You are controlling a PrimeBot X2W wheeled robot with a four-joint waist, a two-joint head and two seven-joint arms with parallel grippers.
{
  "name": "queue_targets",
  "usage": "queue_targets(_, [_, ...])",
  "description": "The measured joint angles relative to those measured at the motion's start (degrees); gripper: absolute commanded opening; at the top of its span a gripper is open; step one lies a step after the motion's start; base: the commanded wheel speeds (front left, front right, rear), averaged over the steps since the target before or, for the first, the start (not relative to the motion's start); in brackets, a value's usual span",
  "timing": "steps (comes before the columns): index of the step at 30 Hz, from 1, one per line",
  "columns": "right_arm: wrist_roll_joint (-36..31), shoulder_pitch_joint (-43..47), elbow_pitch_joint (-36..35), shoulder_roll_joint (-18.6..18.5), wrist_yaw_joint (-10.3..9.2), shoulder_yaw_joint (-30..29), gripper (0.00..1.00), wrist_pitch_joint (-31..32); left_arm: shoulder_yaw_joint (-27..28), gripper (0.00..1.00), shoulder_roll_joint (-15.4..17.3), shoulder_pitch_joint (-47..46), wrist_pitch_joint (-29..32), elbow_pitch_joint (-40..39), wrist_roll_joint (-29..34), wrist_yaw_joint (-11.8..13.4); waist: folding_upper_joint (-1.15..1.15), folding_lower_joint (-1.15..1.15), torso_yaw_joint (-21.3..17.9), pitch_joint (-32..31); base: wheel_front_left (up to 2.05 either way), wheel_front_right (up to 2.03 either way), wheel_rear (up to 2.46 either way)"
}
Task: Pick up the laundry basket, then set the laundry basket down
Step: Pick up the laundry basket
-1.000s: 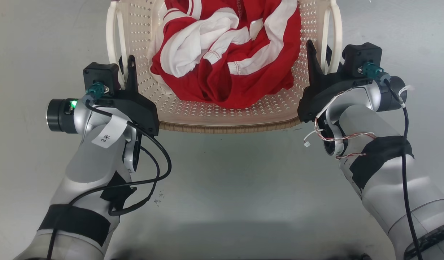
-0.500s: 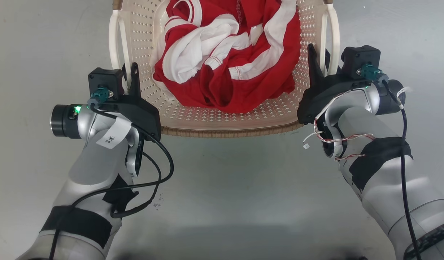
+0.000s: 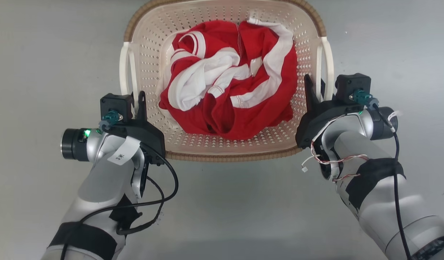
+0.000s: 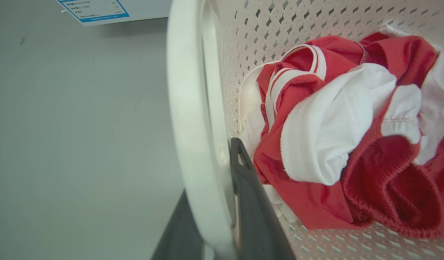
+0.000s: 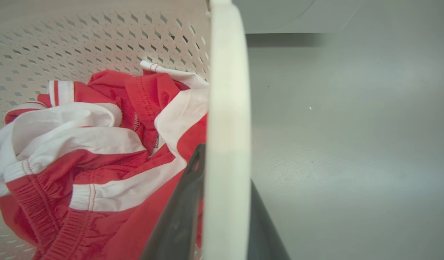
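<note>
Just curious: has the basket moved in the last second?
Cannot tell: the basket looks lower and smaller against the floor, but the head camera may have moved.

A crumpled red garment (image 3: pixel 229 97) with broad white bands lies bunched in a heap, its ribbed hem and stitched seams showing among the folds. The floor (image 3: pixel 236 209) is smooth pale grey with a few dark specks. A white, blue-edged label (image 4: pixel 95 11) sits beyond it, its print unreadable.
</note>
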Motion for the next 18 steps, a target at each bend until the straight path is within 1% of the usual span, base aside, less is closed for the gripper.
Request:
queue_targets(9, [2.6,5.1,1.3,0.5,0.01,2.1,0.0,0.0,-2.6,0.0,-0.1,4.9,0.0,0.6,-1.9,-0.2,0.0,0.0,-0.1,-5.5,0.0,0.0,0.0])
queue_targets(18, [5.1,11.2,2.3,0.7,0.26,4.3,0.0,1.0,-6.1,0.0,-0.1,11.4,0.9,-0.1,-5.3,-0.2,0.0,-0.01,0.3,-12.2,0.0,0.0,0.0])
